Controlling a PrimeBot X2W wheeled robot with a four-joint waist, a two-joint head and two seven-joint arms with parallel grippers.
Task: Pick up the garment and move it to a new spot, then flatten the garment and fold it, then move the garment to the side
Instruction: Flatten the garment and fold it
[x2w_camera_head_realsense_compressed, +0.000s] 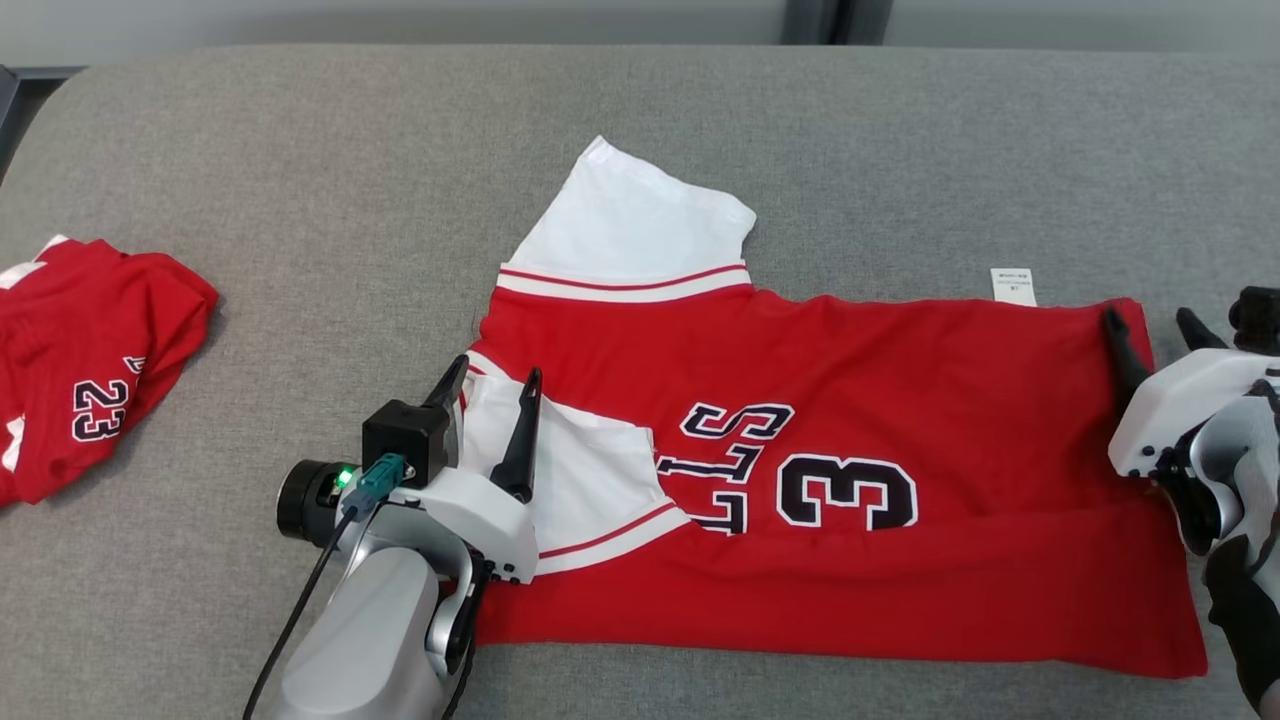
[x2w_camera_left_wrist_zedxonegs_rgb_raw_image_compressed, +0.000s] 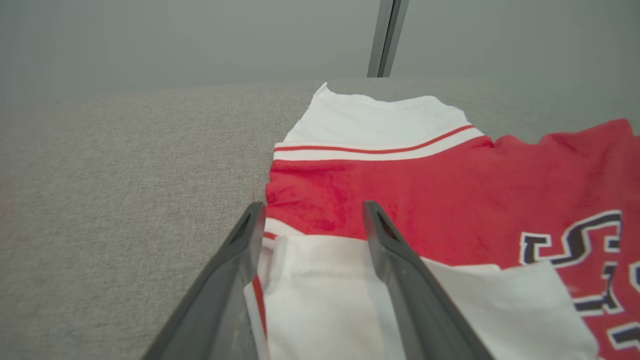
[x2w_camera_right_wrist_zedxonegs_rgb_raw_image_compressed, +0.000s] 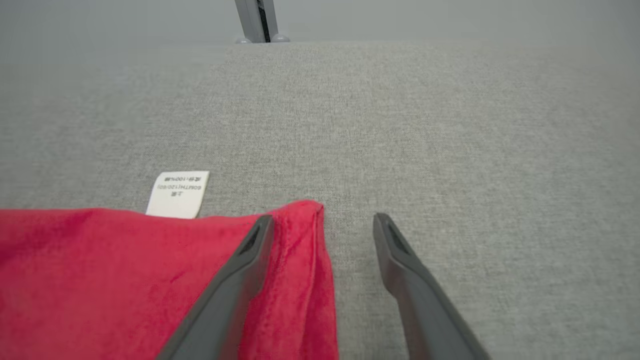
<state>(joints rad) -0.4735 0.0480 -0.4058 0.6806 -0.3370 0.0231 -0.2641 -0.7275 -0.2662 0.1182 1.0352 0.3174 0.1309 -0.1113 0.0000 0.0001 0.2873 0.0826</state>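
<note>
Gray cloth top (x2w_camera_head_realsense_compressed: 300, 150), red jersey (x2w_camera_head_realsense_compressed: 900, 400) spread flat in the middle, partly folded.
Far off at the left edge, another red garment (x2w_camera_head_realsense_compressed: 90, 360) in a heap, well apart. On the far side of the jersey, one white sleeve (x2w_camera_head_realsense_compressed: 640, 220) sticking out; on the near side, other white sleeve (x2w_camera_head_realsense_compressed: 590, 470) tucked in over the red. Above that tucked one, at the neck end, left gripper (x2w_camera_head_realsense_compressed: 498, 368) wide open, holding nothing. At the bottom corner, right gripper (x2w_camera_head_realsense_compressed: 1148, 318) wide open too, holding nothing, one finger over red cloth and one over bare gray. Small white label (x2w_camera_head_realsense_compressed: 1013, 285) poking out near that corner. Might pinch only the top layer on the left and pull the tucked sleeve loose. Might slip off the thin corner on the right and miss. With one end lifted and not the other, crooked fold and new wrinkles.
</note>
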